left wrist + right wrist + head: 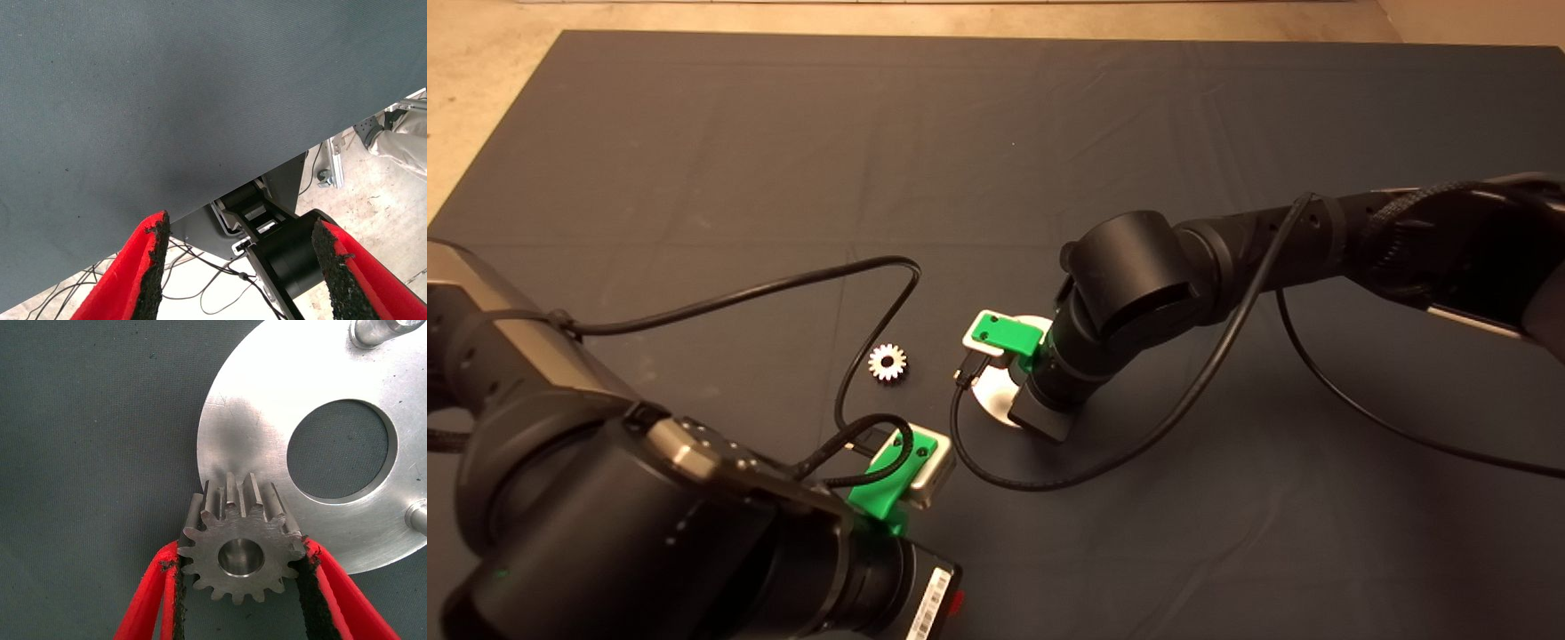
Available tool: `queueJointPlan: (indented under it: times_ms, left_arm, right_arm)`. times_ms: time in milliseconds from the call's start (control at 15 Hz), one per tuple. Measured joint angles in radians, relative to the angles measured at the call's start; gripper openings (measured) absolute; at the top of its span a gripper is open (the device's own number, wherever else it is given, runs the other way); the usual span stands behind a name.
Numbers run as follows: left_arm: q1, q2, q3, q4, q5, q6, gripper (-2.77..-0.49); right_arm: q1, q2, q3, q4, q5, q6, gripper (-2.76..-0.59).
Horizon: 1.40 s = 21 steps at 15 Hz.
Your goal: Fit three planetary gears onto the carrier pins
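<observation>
My right gripper (240,555) is shut on a planetary gear (241,540) and holds it at the rim of the shiny carrier disc (260,413). Two carrier pins (373,330) (417,517) stand bare on the disc. The third pin is hidden, and I cannot tell whether it sits in the gear's bore. In the head view the right arm covers most of the disc (992,397). A second gear (887,363) lies flat on the mat left of the disc. My left gripper (240,267) is open and empty, hovering over the mat near its front edge.
Black cables (845,276) loop over the mat between the two wrists, near the loose gear. Past the mat's edge the left wrist view shows the robot's base (280,257), floor cables and a person's leg (400,143).
</observation>
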Motion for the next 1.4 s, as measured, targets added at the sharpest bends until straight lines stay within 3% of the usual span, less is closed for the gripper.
queueJointPlan:
  times_ms: [400,533,800,1400]
  left_arm:
    - [-0.006,-0.001,0.0,0.0,0.0,0.0,-1.79]
    - [-0.006,-0.001,0.0,0.0,0.0,0.0,-1.79]
    - [-0.006,-0.001,0.0,0.0,0.0,0.0,-1.79]
    - [-0.006,-0.001,0.0,0.001,0.0,0.0,-1.79]
  right_arm:
    - [-0.014,0.004,-0.001,-0.012,-0.002,-0.005,-2.43]
    - [-0.029,0.004,-0.002,-0.026,-0.003,-0.019,-2.43]
    - [-0.033,0.005,-0.004,-0.038,-0.006,-0.057,-2.43]
    - [-0.042,0.006,-0.03,-0.039,0.008,-0.097,-2.43]
